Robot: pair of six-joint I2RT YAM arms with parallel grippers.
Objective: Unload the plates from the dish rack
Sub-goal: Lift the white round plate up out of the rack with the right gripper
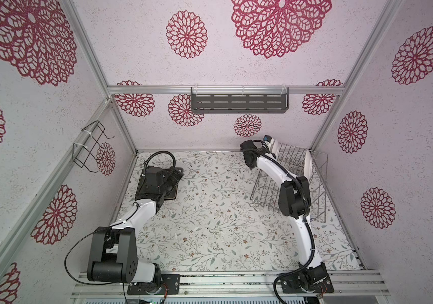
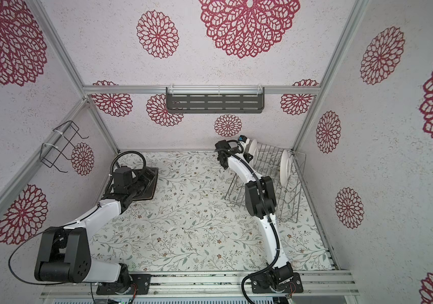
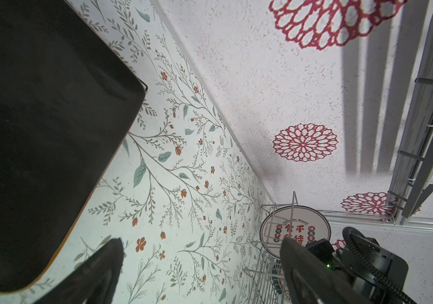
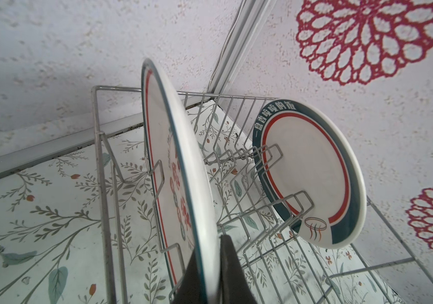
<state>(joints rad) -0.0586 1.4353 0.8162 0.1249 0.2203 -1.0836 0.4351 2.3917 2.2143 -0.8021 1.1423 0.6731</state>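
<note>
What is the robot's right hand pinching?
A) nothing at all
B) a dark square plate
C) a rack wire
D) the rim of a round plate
D: in the right wrist view the right hand is shut on the rim of the round plate with red characters.

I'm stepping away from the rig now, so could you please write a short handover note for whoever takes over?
Left gripper: open, over a dark-backed square plate lying on the table.
Right gripper: shut on the rim of the red-character round plate, upright in the dish rack.
Teal-rimmed round plate: upright at the rack's other end.
Done: the square plate is out; two other plates in view.
Left: both round plates.
</note>
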